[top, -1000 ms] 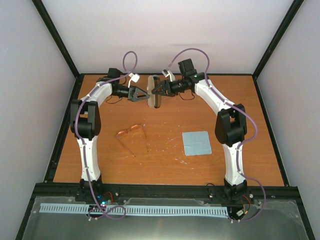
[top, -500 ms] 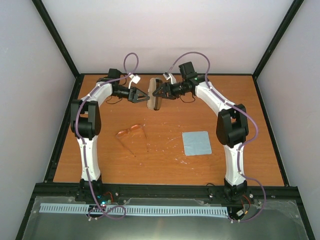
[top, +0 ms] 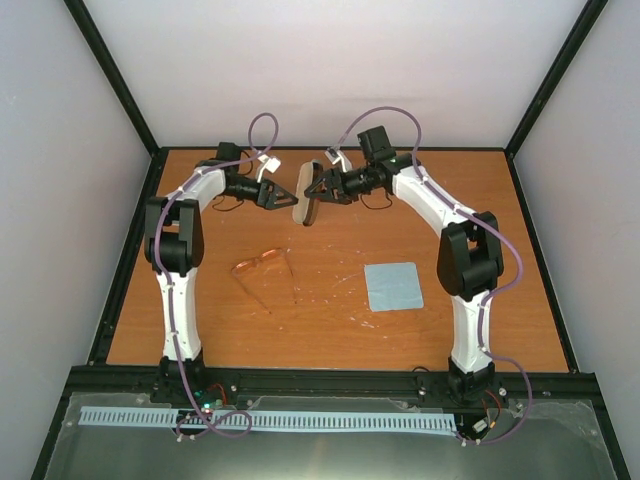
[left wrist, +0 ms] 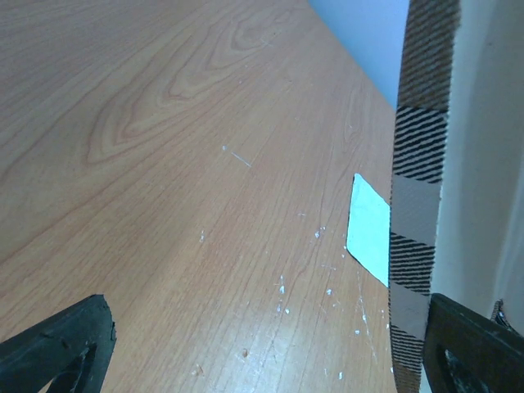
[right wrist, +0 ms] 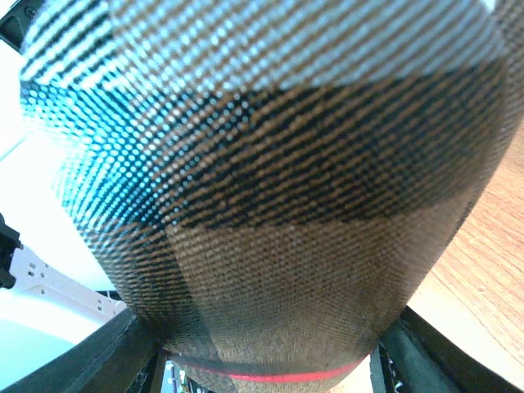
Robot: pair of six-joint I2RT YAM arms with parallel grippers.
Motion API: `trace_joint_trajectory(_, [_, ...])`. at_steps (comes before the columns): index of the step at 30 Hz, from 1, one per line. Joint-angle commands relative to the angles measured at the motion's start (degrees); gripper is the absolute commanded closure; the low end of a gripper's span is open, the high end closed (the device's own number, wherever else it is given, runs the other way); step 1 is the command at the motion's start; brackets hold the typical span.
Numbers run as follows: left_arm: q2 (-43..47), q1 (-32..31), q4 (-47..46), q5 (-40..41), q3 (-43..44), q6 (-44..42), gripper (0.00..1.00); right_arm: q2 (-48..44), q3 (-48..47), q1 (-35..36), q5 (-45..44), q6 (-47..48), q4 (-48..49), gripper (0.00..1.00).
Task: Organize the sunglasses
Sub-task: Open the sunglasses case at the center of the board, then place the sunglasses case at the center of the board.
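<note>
Here, the sunglasses (top: 262,264) are found lying on the counter (top: 340,240), lens front running roughly left-right, nearer the wide-open left gripper (top: 287,197), while the tan striped case (top: 306,202) is clamped by the right gripper (top: 318,187).

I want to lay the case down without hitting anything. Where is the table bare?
Bare wood lies between the sunglasses and the blue cloth, along the near edge, and in the far right corner of the table. Crowded: the far middle, where the left arm and right arm meet at the case.
</note>
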State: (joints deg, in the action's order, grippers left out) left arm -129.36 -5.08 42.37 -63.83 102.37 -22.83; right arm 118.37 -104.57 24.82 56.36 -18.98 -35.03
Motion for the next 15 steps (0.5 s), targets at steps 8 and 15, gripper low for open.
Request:
trace_joint_trajectory(8, [2.5, 2.7, -4.7, 5.8, -0.5, 1.6, 0.01, 1.5, -0.6, -0.6, 2.6, -0.4, -7.0, 0.97])
trace_joint_trajectory(15, [8.8, 3.8, -6.1, 4.0, -3.7, 3.8, 0.01, 7.7, -0.6, -3.3, -1.2, -1.9, -7.8, 0.97])
